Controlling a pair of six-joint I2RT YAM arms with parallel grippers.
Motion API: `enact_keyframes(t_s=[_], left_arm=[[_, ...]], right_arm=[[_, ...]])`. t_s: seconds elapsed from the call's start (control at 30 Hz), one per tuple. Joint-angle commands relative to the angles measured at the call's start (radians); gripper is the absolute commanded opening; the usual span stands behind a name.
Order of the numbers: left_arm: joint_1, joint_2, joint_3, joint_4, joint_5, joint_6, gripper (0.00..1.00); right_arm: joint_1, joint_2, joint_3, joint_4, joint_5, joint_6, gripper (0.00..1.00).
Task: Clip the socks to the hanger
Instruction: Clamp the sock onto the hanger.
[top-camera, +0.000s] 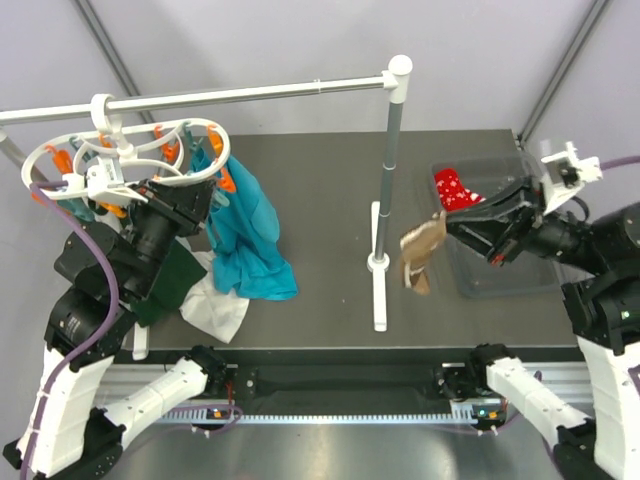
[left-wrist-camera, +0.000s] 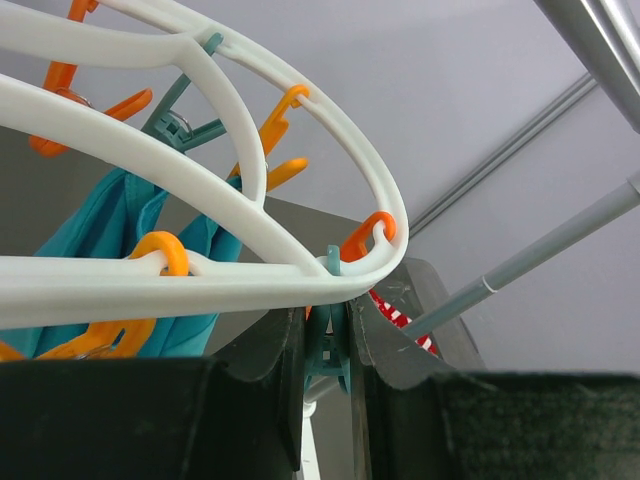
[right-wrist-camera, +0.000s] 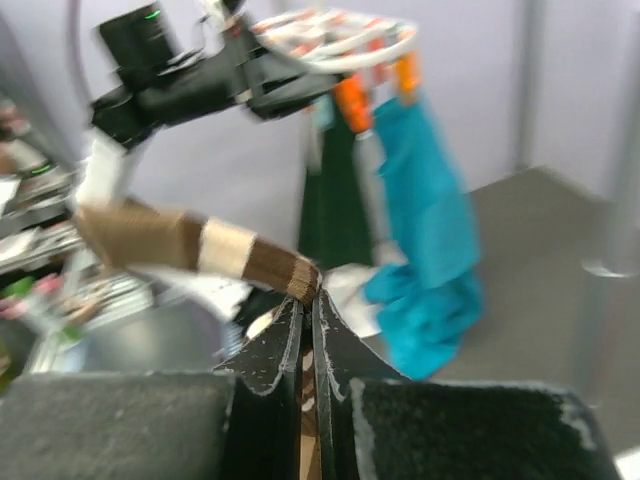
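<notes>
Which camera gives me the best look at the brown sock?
Top external: the whole brown sock hangs from the right tool, in sharp view. Right wrist shows it close but blurred. Left wrist doesn't show it.

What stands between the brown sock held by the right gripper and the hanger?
In the top view, the rail's upright post and the hanging teal garment lie between the brown sock and the hanger.
</notes>
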Motion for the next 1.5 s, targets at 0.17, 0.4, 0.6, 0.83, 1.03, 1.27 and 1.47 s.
enact_keyframes(t_s=[0.17, 0.4, 0.6, 0.83, 1.03, 1.27, 1.47], left_arm=[[0.003, 0.011, -0.029, -0.015, 0.020, -0.052, 0.00], [0.003, 0.005, -0.003, -0.041, 0.025, -0.063, 0.00], [0.003, 0.000, 0.008, -0.061, 0.023, -0.069, 0.00], [0.003, -0.015, 0.004, -0.066, 0.013, -0.067, 0.00], [0.003, -0.008, 0.006, -0.062, 0.016, -0.064, 0.00], [0.003, -0.005, -0.006, -0.053, 0.026, -0.071, 0.00], [0.003, -0.009, -0.005, -0.056, 0.020, -0.066, 0.00]], right_arm=[[0.824, 0.375, 0.183, -0.293, 0.453, -0.232, 0.00], [0.918, 0.495, 0.170, -0.050, 0.466, -0.105, 0.00], [0.918, 0.644, 0.272, -0.190, 0.558, -0.051, 0.00], [0.919, 0.658, 0.155, -0.309, 0.627, -0.094, 0.00], [0.919, 0.551, 0.016, -0.223, 0.578, -0.099, 0.00], [0.918, 0.447, 0.013, -0.171, 0.621, -0.154, 0.00], [0.904, 0.402, 0.021, -0.166, 0.618, -0.185, 0.00]])
